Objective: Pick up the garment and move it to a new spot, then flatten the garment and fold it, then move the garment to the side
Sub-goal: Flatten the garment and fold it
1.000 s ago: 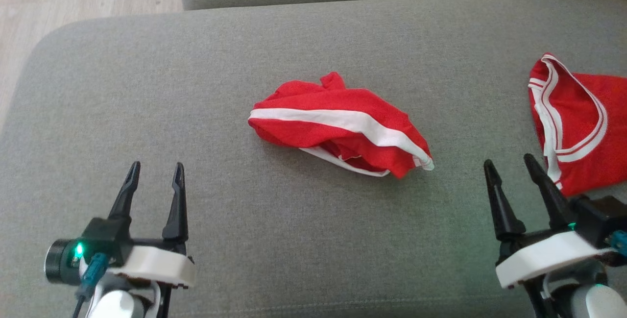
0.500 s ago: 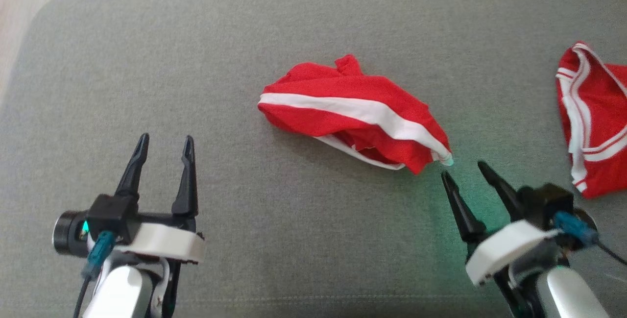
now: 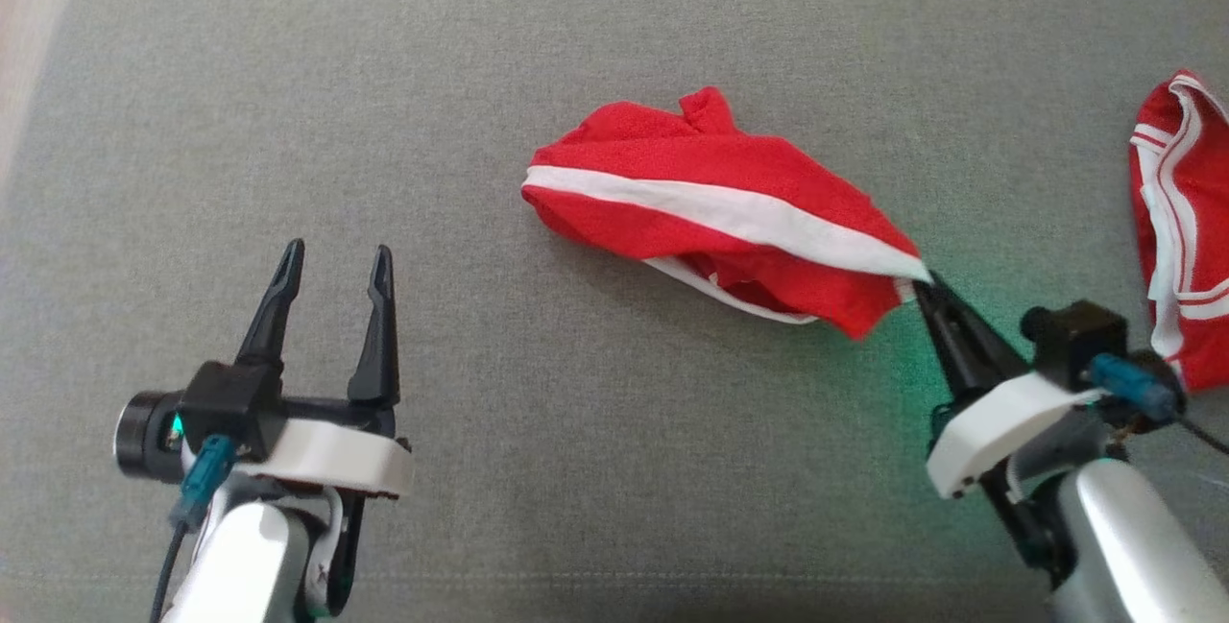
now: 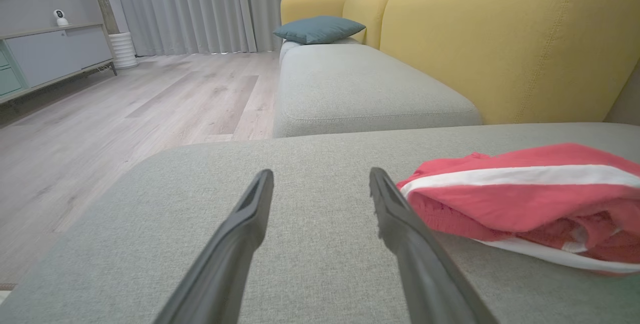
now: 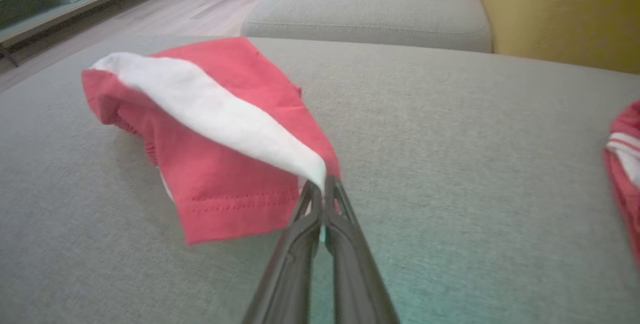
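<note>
The garment [image 3: 710, 205] is a crumpled red piece with a white stripe, lying mid-cushion; it also shows in the left wrist view [image 4: 525, 204] and the right wrist view [image 5: 215, 129]. My right gripper [image 3: 924, 282] is shut on the garment's right corner, pinching the end of the white stripe [image 5: 322, 184], which is lifted slightly. My left gripper [image 3: 336, 253] hovers open to the garment's left, fingers apart with nothing between them [image 4: 320, 179].
A second red garment with white trim [image 3: 1186, 210] lies at the cushion's right edge, close behind my right wrist. The grey cushion [image 3: 288, 76] drops to wood floor at the far left. A yellow sofa back [image 4: 500, 39] rises behind.
My right gripper moved up-left to the garment's corner and shut on it, lifting that corner. The head camera tilted down, shifting the whole scene. My left gripper stayed open.
</note>
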### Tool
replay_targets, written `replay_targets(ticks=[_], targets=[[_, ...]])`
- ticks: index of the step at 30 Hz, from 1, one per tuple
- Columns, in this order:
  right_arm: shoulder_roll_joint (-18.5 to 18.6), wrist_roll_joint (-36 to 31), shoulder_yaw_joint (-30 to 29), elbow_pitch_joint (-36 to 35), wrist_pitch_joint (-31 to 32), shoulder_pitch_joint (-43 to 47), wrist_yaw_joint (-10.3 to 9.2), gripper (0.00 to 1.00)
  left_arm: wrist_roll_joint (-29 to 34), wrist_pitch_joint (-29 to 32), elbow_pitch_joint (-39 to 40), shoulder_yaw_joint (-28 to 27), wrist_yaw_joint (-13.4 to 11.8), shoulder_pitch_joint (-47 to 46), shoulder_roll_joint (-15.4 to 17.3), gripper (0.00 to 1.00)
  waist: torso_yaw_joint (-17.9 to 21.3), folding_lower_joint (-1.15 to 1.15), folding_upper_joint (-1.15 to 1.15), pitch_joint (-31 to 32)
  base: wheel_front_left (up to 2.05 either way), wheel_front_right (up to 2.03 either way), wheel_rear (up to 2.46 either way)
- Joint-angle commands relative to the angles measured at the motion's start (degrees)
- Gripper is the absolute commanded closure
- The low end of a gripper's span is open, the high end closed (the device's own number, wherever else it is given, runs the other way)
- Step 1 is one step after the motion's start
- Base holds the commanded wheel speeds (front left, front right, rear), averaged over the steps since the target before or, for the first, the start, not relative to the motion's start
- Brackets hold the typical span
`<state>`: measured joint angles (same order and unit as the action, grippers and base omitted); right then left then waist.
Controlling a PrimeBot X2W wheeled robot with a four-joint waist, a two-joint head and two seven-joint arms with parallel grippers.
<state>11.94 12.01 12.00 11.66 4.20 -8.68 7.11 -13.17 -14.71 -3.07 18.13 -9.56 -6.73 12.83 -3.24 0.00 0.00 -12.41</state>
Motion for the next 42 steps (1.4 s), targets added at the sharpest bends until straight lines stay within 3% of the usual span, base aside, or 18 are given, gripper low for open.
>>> replay_targets(ticks=[1, 13, 24, 26, 27, 34, 42], targets=[[1.52, -0.37, 0.04, -2.08, -0.91, -1.13, 0.37, 1.0, 0.75, -0.29, 1.86, -2.37, 0.12, -2.7, 0.62, 0.0, 0.14, 0.0, 0.0, -0.06, 0.0, 0.0, 0.0], [6.49, -1.6, -7.52, -3.08, -3.43, 1.22, 0.37, 1.0, 1.7, -0.29, 1.75, -3.35, 0.99, -3.34, -0.16, 0.0, 1.16, 0.0, 0.0, -1.0, 0.0, 0.0, 0.0], [5.72, -1.22, -7.36, 5.68, -6.3, 1.98, 0.37, 1.0, 2.36, -0.29, 1.39, -3.86, 1.68, -3.41, -1.01, 0.0, 1.62, 0.0, 0.0, -0.98, 0.0, 0.0, 0.0], [5.27, -0.79, -6.88, 6.92, -7.08, 1.35, 0.37, 0.06, 2.47, -0.29, 1.26, -3.96, 1.81, -3.38, -1.1, 0.0, 1.79, 0.0, 0.0, -0.84, 0.0, 0.0, 0.0], [5.09, -0.54, -6.74, 7.45, -7.39, 1.1, 0.37, 0.0, 2.49, -0.29, 1.2, -4.04, 1.87, -3.32, -1.13, 0.0, 1.89, 0.0, 0.0, -0.74, 0.0, 0.0, 0.0], [3.69, 0.5, -7.61, 7.34, -9.47, 2.42, 0.37, 0.0, 2.57, -0.29, 0.82, -4.52, 2.19, -2.07, -1.41, 0.0, 2.36, 0.0, 0.0, 0.72, 0.0, 0.0, 0.0], [1.17, 0.34, -8.72, -2.28, -11.0, 6.86, 0.37, 0.0, 3.23, -0.29, 0.9, -5.21, 1.52, -0.03, -1.33, 0.0, 3.18, 0.0, 0.0, 2.42, 0.0, 0.0, 0.0]])
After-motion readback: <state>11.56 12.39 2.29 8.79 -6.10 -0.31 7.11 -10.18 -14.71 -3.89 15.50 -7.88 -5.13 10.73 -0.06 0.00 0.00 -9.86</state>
